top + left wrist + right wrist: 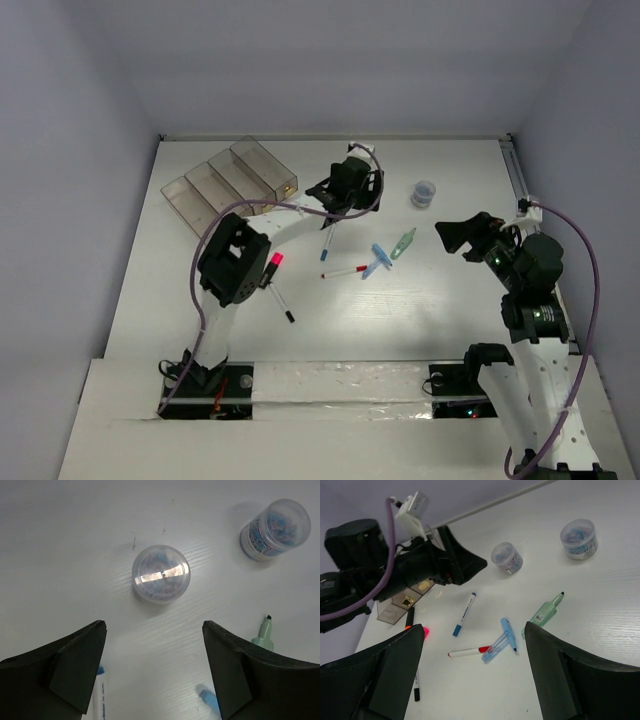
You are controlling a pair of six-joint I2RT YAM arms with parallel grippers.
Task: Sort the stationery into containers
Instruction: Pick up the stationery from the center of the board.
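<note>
The four joined smoky bins (230, 180) stand at the back left. My left gripper (340, 195) is open and empty, hovering just short of a round clear tub (161, 574); its jaws (154, 625) stand wide apart. A second tub (424, 192) stands to the right. On the table lie a blue-tipped pen (327, 245), a red-tipped pen (345, 271), a black-tipped pen (281, 303), a pink-ended highlighter (272, 266), crossed blue clips (377, 260) and a pale-green marker (403, 243). My right gripper (452, 235) is open and empty, held above the table right of them (475, 627).
An orange-ended highlighter (409, 617) lies beside the pink one, hidden under the left arm in the top view. The left arm (235, 260) stretches across the table's left half. White walls close in the table at the back and both sides.
</note>
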